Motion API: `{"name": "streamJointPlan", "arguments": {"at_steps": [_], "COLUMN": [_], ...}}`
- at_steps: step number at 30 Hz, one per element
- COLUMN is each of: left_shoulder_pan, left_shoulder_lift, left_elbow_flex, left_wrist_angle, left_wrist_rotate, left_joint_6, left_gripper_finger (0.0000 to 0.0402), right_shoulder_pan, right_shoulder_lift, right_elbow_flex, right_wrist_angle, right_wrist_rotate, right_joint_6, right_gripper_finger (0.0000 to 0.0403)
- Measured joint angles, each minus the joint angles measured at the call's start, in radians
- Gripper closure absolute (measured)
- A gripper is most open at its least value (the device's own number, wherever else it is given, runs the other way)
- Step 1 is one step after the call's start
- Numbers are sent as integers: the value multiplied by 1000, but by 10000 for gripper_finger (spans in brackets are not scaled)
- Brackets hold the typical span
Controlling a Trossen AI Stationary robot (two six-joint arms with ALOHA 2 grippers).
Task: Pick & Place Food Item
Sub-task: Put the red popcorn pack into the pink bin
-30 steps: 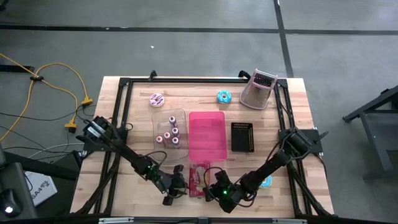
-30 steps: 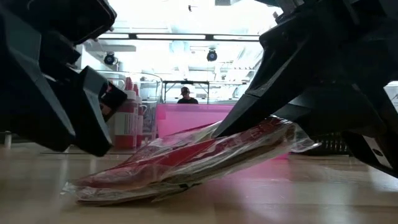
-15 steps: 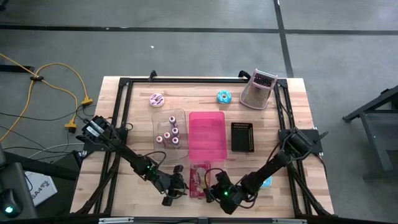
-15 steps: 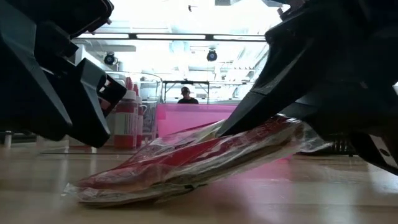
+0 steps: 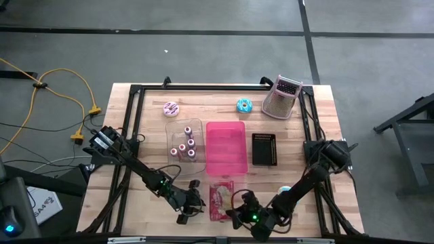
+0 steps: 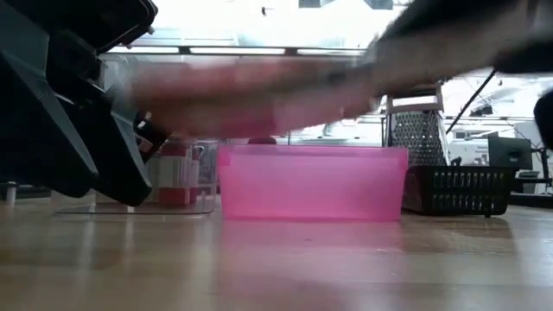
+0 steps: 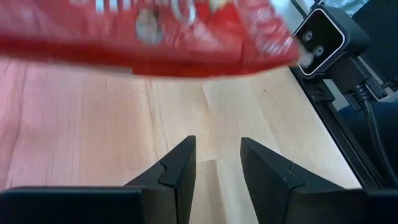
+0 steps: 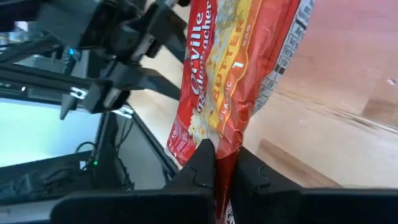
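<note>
Right end effector point(image 8: 216, 163) is pinched tight near the table's front edge; left end effector point(image 7: 214, 160) is parted, empty.

Two dark, slender arms, each with a small green light glowing near the wrist. The left gripper point(image 7: 215, 163) has matte black, wedge-shaped fingers; the right gripper point(image 8: 224, 167) has the same.

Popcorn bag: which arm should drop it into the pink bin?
Right, probably. The right end effector is shut on the popcorn bag and has it off the table, just short of the pink bin. The left end effector is open and empty beside it.
</note>
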Motion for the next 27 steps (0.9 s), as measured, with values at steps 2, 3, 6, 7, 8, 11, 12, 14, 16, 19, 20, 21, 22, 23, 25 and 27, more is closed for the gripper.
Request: {"name": "streamJointPlan", "arguments": {"at_steps": [2, 3, 6, 7, 8, 11, 12, 14, 16, 19, 20, 21, 22, 23, 25, 27], "left_shoulder_pan": [0, 0, 0, 0, 0, 0, 0, 0, 0, 0, 0, 0, 0, 0, 0, 0], "left_shoulder_lift": [0, 0, -1, -1, -1, -1, -1, -1, -1, -1, -1, -1, -1, -1, -1, -1], "left_elbow_flex": [0, 0, 0, 0, 0, 0, 0, 0, 0, 1, 1, 1, 1, 1, 1, 1], "left_wrist_angle": [0, 0, 0, 0, 0, 0, 0, 0, 0, 0, 0, 0, 0, 0, 0, 0], "left_wrist_rotate": [0, 0, 0, 0, 0, 0, 0, 0, 1, 1, 1, 1, 1, 1, 1, 2], "left_joint_6": [0, 0, 0, 0, 0, 0, 0, 0, 0, 0, 0, 1, 3, 6, 7, 7], "left_gripper_finger": [279, 279, 279, 279, 279, 279, 279, 279, 279, 279, 279, 279, 279, 279, 279, 279], "right_shoulder_pan": [5, 7, 6, 4, 1, -10, -18, -33, -56, -97, -114, -135, -155, -176, -222, -271], "right_shoulder_lift": [-16, -26, -59, -73, -89, -161, -187, -240, -291, -352, -367, -380, -388, -396, -405, -406], "right_elbow_flex": [0, 0, 0, 0, 0, 0, 1, 2, 1, 1, 1, 1, 1, 1, 1, 2], "right_wrist_angle": [-19, -33, -82, -106, -136, -263, -305, -405, -478, -539, -554, -559, -557, -556, -559, -563], "right_wrist_rotate": [6, 6, 5, 6, 4, 1, 2, 0, -12, -37, -52, -68, -85, -101, -142, -194], "right_joint_6": [-4, -9, -22, -23, -23, -19, -13, -6, -13, -59, -82, -112, -142, -169, -221, -269], "right_gripper_finger": [395, 395, 395, 395, 395, 395, 395, 395, 395, 394, 395, 396, 396, 396, 396, 396]}}
